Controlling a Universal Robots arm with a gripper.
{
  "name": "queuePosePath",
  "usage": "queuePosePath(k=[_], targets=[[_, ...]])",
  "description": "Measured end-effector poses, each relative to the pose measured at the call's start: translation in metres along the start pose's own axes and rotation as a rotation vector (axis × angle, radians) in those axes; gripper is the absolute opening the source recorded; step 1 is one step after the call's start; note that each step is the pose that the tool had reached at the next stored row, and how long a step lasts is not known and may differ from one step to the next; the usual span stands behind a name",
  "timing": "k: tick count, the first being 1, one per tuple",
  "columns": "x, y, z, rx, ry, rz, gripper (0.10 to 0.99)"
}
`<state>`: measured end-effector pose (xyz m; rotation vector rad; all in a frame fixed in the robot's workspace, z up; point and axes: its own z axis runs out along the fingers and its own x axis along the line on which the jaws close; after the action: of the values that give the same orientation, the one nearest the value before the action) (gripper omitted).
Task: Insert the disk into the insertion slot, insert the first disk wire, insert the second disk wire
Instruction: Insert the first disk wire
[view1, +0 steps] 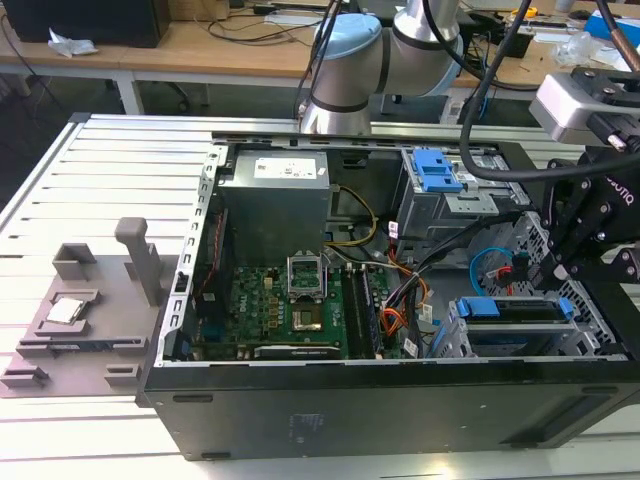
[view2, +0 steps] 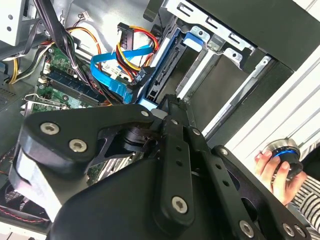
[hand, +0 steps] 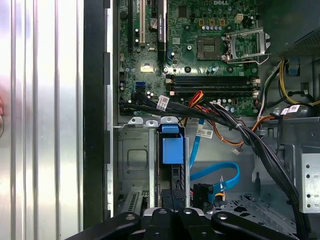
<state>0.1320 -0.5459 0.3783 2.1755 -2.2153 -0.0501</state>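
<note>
Disk (hand: 172, 150) stands on edge in slot (hand: 134, 160), long axis pointing at motherboard (hand: 195, 30), blue tab end nearest it. Gripper (hand: 172, 209) at opposite end; grip state cannot be told.

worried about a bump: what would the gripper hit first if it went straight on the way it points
Most likely the disk, seated edge-on in the slot just ahead of the gripper; depth is unclear, so the gap is uncertain.

Disk (hand: 172, 150): bright blue plastic frame. Insertion slot (hand: 132, 160): silver-grey metal. Motherboard (view1: 300, 300): green. Flat cable (hand: 216, 175): blue. Wire bundle (view2: 135, 47): red, yellow, orange. Computer case (view1: 400, 410): black. Bench (view1: 100, 180): pale grey, ribbed. Sleeve (view2: 307, 206): black-and-white stripes.
</note>
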Motion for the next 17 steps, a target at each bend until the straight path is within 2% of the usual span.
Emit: queuePosePath(k=[3,4,5,6,7,12,15,17], targets=[[0.0,0.0,0.0,0.0,0.0,0.0,0.114],[0.0,0.0,0.0001,0.0,0.0,0.0,0.169],[0.0,0.0,0.0001,0.0,0.0,0.0,0.169],[0.0,0.0,0.0001,0.0,-0.0001,0.0,0.357],[0.0,0.0,0.0001,0.0,0.0,0.0,0.42],[-0.0024,0.0001,0.0002,0.0,-0.0001,0.0,0.42],[-0.0096,0.0002,0.0002,0.0,-0.0001,0.0,0.42],[-0.0111,0.0002,0.0001,0.0,0.0,0.0,0.42]])
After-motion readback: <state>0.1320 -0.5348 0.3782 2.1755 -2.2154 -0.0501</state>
